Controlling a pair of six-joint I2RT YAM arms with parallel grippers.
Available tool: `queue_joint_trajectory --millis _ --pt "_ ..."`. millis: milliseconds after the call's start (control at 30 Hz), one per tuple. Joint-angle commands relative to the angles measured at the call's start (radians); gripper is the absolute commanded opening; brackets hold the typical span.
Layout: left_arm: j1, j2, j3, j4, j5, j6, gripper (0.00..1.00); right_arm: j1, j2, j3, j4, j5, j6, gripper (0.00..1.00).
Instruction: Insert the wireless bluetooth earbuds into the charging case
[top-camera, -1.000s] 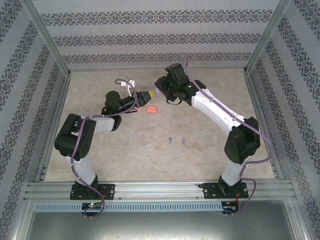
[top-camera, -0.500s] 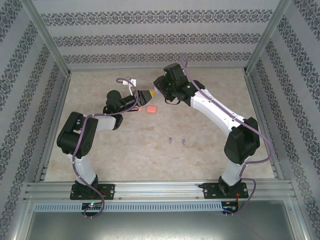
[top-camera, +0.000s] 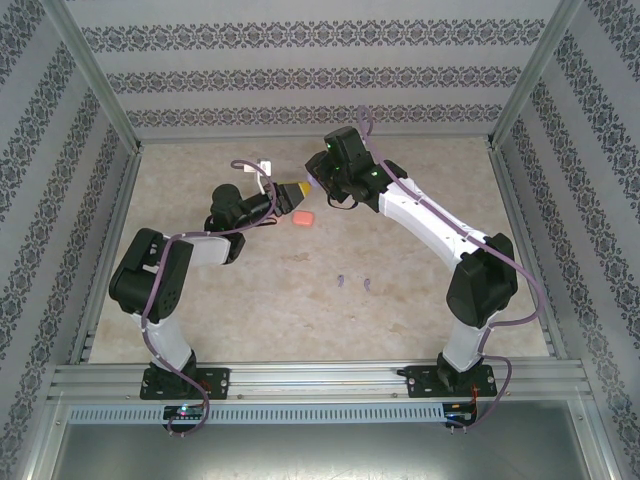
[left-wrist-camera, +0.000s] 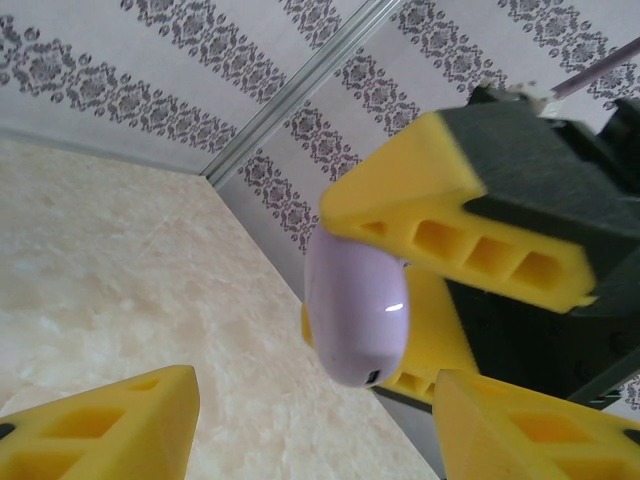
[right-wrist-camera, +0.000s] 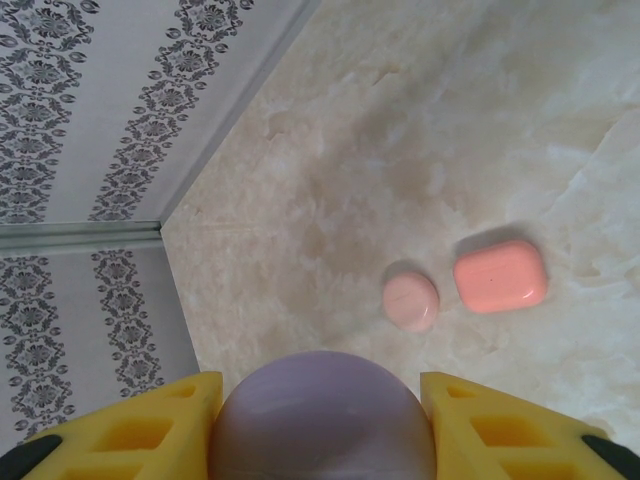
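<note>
- Right gripper (right-wrist-camera: 320, 390): clamped on the lilac charging case (left-wrist-camera: 357, 310) and holding it in the air over the far middle of the table (top-camera: 300, 320). The yellow fingers press its two flanks.
- Left gripper (left-wrist-camera: 315, 425): jaws spread with nothing between them, pointing at the held case from just beside it. Whether it touches the case cannot be told.
- Purple earbuds (top-camera: 343, 280): two, lying side by side on the bare table near its middle, well apart from both grippers.
- Salmon-pink case (right-wrist-camera: 500, 275): shut and lying flat on the table below the grippers. A round salmon-pink piece (right-wrist-camera: 411, 302) lies just beside it; what that piece is cannot be told.
- Handling, as judged: the charging case appears to be a light, rigid, glossy pebble with rounded flanks, apt to slip or turn in a pinch. It is best held across its broad sides, clear of the lid. The earbuds look tiny, light and smooth, so they are likely to roll or skid. Each is best taken across its narrow body, from above.
</note>
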Motion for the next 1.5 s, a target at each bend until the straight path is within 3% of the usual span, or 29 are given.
queue_joint_trajectory --millis 0,333,567,967,1133,1467 --pt "-0.014 -0.030 0.005 0.003 -0.018 0.039 0.63 0.016 0.016 0.019 0.011 0.023 0.020 0.38" --pt "-0.026 0.000 0.044 -0.006 -0.029 0.043 0.61 0.033 0.038 0.041 0.012 0.007 0.019 0.38" --pt "-0.026 0.020 0.058 -0.006 -0.029 0.042 0.51 0.037 0.042 0.043 0.019 0.000 0.023 0.38" --pt "-0.028 0.037 0.061 -0.004 -0.030 0.042 0.48 0.039 0.048 0.044 0.026 -0.006 0.027 0.37" --pt "-0.028 0.043 0.064 -0.006 -0.033 0.042 0.38 0.039 0.047 0.041 0.028 -0.008 0.027 0.37" --pt "-0.032 0.041 0.059 -0.001 -0.028 0.036 0.28 0.036 0.048 0.038 0.040 -0.007 0.033 0.38"
